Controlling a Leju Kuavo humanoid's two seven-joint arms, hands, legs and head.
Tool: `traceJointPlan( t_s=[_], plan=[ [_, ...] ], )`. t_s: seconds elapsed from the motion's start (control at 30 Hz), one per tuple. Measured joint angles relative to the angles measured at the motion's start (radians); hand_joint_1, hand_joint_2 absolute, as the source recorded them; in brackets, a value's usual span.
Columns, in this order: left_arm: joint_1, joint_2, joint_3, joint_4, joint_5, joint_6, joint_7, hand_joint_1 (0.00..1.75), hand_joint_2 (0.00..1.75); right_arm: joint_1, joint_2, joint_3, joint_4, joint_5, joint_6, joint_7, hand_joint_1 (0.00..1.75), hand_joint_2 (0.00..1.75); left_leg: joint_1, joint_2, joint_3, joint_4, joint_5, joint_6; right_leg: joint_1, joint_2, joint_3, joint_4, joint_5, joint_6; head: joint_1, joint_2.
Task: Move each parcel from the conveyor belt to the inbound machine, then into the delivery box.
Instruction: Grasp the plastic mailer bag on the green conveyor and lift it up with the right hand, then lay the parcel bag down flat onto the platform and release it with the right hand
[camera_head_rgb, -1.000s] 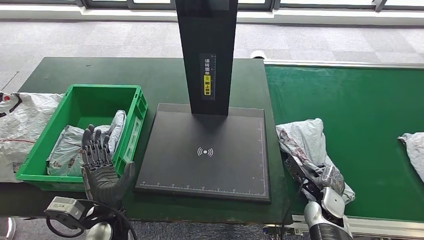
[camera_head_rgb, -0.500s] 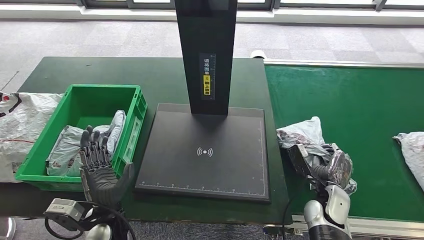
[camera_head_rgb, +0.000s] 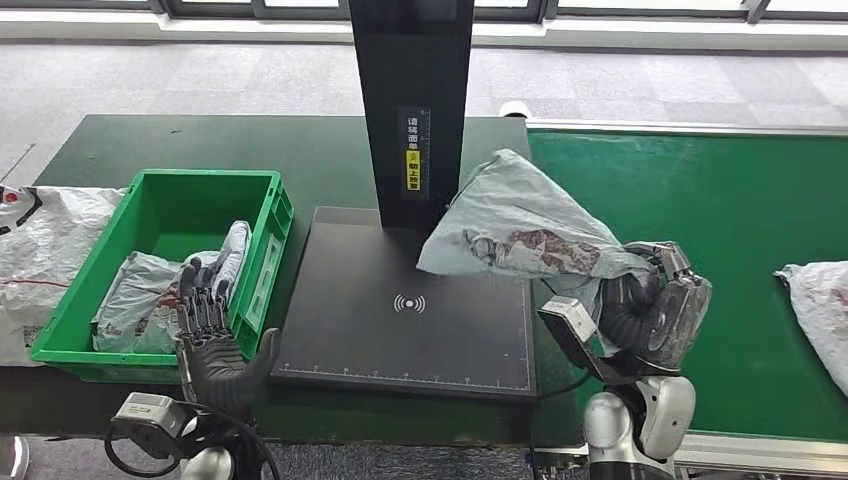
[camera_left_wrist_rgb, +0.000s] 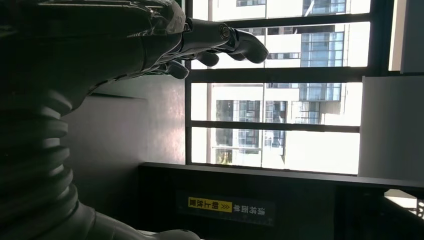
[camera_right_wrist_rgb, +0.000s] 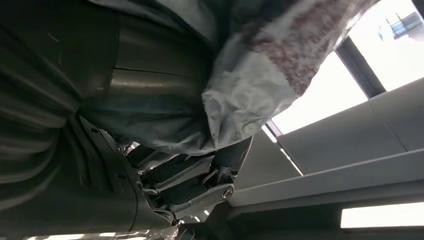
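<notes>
Lifted off the conveyor belt (camera_head_rgb: 720, 220) since the earlier frame, the grey parcel (camera_head_rgb: 520, 230) is held aloft over the scanner platform's (camera_head_rgb: 400, 330) right edge, pinched by the right hand's (camera_head_rgb: 655, 310) fingers. Left hand (camera_head_rgb: 212, 345) is raised beside the green delivery box (camera_head_rgb: 270, 215), fingers spread, nothing held. Another parcel (camera_head_rgb: 815, 300) is seen on the belt.

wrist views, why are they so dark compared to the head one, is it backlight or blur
Backlight, mostly: in the left wrist view bright windows silhouette the left hand; in the right wrist view blown-out sky behind the grey parcel leaves the right hand murky and close-up soft. The head view is evenly lit and sharp.
</notes>
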Motion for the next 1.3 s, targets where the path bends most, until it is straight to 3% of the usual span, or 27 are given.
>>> traceJointPlan(
  t_s=[0.23,0.53,0.9,1.3],
  plan=[
    [-0.004,0.000,0.000,0.034,-0.002,0.006,-0.001,0.00,1.75,0.013,0.022,0.004,-0.014,-0.050,0.000,-0.092,1.75,1.75,0.000,0.000,0.000,0.000,0.000,0.000,0.000,0.000,0.000,0.000,0.000,0.000,0.000,0.000],
    [-0.008,0.000,0.000,0.069,-0.004,0.006,-0.003,0.00,1.75,0.005,0.018,0.096,0.054,-0.049,0.002,-0.013,1.75,1.75,0.000,0.000,0.000,0.000,0.000,0.000,0.001,0.001,0.000,0.000,0.000,0.000,0.000,0.000],
    [-0.012,0.000,0.000,0.090,-0.006,0.015,-0.005,0.00,1.75,-0.087,0.008,0.313,0.390,-0.086,0.025,0.049,1.75,1.75,0.000,0.001,0.000,0.000,0.000,0.000,0.000,0.001,-0.001,0.000,0.000,0.000,0.000,0.000],
    [-0.012,0.000,0.000,0.091,-0.007,0.025,-0.002,0.00,1.75,-0.139,0.004,0.364,0.532,-0.099,0.023,0.051,1.74,1.75,0.000,0.001,0.000,0.000,0.000,0.000,0.000,0.001,-0.001,0.000,0.000,0.000,0.000,0.000]
  ],
)
